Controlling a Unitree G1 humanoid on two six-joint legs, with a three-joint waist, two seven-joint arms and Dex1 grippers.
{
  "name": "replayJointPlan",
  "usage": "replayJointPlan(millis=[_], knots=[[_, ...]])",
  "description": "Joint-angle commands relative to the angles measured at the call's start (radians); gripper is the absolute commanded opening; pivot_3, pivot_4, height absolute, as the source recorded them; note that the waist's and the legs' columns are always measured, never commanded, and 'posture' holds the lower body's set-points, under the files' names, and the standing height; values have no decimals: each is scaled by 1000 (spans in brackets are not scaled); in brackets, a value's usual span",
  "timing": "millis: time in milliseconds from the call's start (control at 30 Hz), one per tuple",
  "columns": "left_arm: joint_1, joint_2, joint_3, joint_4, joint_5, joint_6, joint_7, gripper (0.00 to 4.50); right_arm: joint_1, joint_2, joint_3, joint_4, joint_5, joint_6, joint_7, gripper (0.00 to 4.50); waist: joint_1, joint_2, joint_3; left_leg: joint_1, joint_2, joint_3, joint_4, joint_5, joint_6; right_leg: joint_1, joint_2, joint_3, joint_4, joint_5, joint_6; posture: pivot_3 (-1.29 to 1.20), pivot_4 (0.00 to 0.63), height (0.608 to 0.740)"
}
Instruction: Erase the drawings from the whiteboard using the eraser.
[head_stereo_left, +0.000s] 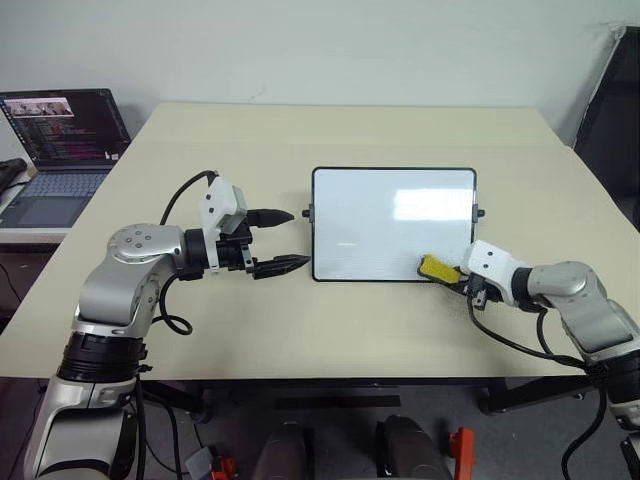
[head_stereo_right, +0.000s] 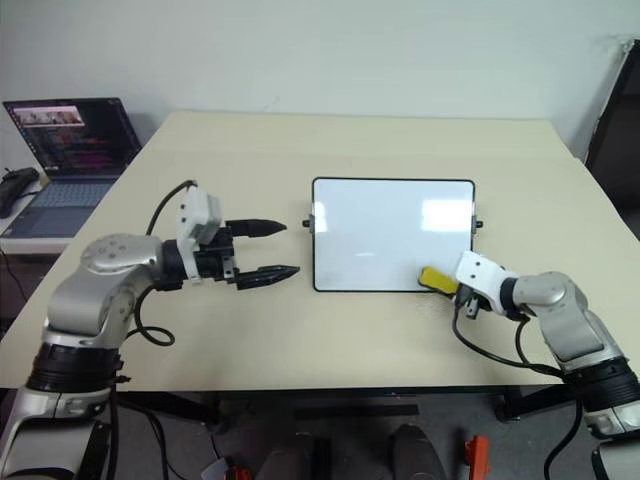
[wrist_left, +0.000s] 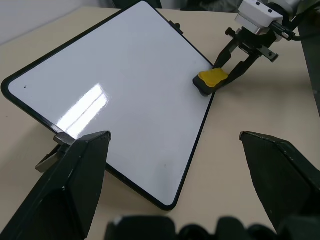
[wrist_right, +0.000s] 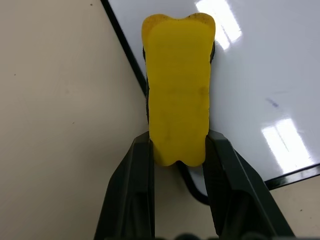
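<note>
Where the head views take in the room, a beige table (head_stereo_left: 350, 330) stands before a pale wall, with an open laptop (head_stereo_left: 62, 150) on a side surface well off to the left of the left gripper (head_stereo_left: 285, 240). The whiteboard (head_stereo_left: 380, 225) lies flat near the table's middle, between the two grippers, glossy white in a thin dark frame with a glare patch toward its far right. The left gripper sits just beside the board's left edge, fingers spread apart and empty, pointing roughly level at the board. The right gripper (head_stereo_left: 452, 276) reaches in from the right, angled downward, clamped on the eraser (head_stereo_left: 438, 268), a yellow block resting over the board's near right corner.

Left wrist view: the whiteboard (wrist_left: 125, 95) spans the space ahead of the spread black fingers (wrist_left: 75, 175). Its surface is nearly clean, with a tiny dark speck near one corner. Beyond the board, the right gripper (wrist_left: 227, 75) pinches the eraser (wrist_left: 212, 80) at the board's edge.

Right wrist view: the two fingers (wrist_right: 135, 185) are closed on the sides of the eraser (wrist_right: 177, 90), which juts forward across the dark frame onto the whiteboard (wrist_right: 260, 75). The drawings (wrist_right: 272, 103) show as one faint blue stroke beside the gripper; no other marks can be made out.
</note>
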Motion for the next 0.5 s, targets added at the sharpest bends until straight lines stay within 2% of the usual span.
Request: replayJointPlan(millis=[33,233,500], knots=[[-4,9,18,-16,1,-10,4,4500,-22,-10,-43,60,-22,4,-38,972,0,0,0,0,0,0,0,0,0,0,0,0,0,0,0,0,150,740],[-7,-8,10,-19,-3,-7,11,4500,-114,-28,-94,200,-72,-53,-162,971,-2,0,0,1,0,2,0,0,0,0,0,2,0,1,1,0,150,740],[-11,-8,13,-11,-2,-13,9,4500,-82,-12,-73,157,-64,-49,-125,970,-2,0,0,1,0,1,-1,1,0,0,0,1,-1,1,0,0,150,740]])
